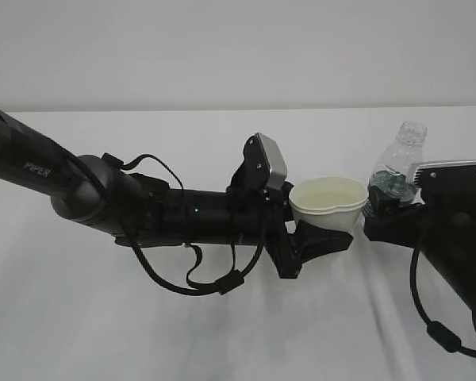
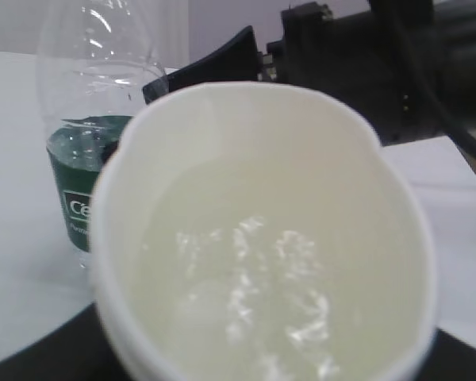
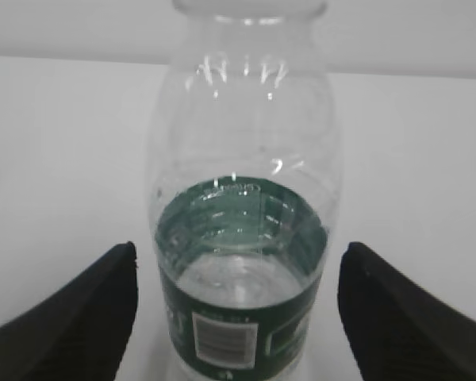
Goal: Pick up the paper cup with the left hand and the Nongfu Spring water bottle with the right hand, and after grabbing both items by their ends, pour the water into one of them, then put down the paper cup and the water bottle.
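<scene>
My left gripper [image 1: 325,224] on the arm marked "PIPER" holds the white paper cup [image 1: 328,200], whose rim is pressed slightly out of round. In the left wrist view the cup [image 2: 262,238] fills the frame, and glints on its pale cream bottom show water [image 2: 254,302]. The uncapped water bottle [image 1: 397,171] stands upright just right of the cup. My right gripper [image 3: 238,274] is open around the bottle [image 3: 242,159], with a gap between each black finger [image 3: 79,309] and the green label. A little clear water [image 3: 242,290] lies in the bottle's base.
The white table [image 1: 222,333] runs back to a plain pale wall. My right arm and its looped black cable [image 1: 440,329] fill the lower right. The left arm's cables [image 1: 190,274] hang under its forearm, close over the table.
</scene>
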Robot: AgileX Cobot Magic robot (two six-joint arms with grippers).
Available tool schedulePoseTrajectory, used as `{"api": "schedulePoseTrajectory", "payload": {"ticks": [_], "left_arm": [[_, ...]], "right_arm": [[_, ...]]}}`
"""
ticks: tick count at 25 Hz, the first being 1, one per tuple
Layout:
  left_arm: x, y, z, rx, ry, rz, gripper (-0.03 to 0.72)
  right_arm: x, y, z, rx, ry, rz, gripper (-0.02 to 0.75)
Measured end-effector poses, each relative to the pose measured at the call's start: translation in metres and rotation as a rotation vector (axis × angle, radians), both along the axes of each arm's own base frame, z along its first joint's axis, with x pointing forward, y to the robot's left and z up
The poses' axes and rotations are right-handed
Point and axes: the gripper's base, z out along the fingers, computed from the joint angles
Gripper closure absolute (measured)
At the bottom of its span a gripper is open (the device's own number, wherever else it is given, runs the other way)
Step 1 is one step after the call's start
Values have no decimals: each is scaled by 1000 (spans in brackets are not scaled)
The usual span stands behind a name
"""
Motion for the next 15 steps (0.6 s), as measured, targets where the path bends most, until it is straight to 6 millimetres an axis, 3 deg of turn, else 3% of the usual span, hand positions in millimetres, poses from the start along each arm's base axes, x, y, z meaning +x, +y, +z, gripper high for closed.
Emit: {"api": "schedulePoseTrajectory", "payload": {"ticks": [7,15], "left_arm": [[3,1,-2,18,10,39,262],[6,2,-1,14,4,69,262]], "right_arm": [[-21,-4,-4,-21,51,31,148],[-48,-9,17,2,23,87,148]]}}
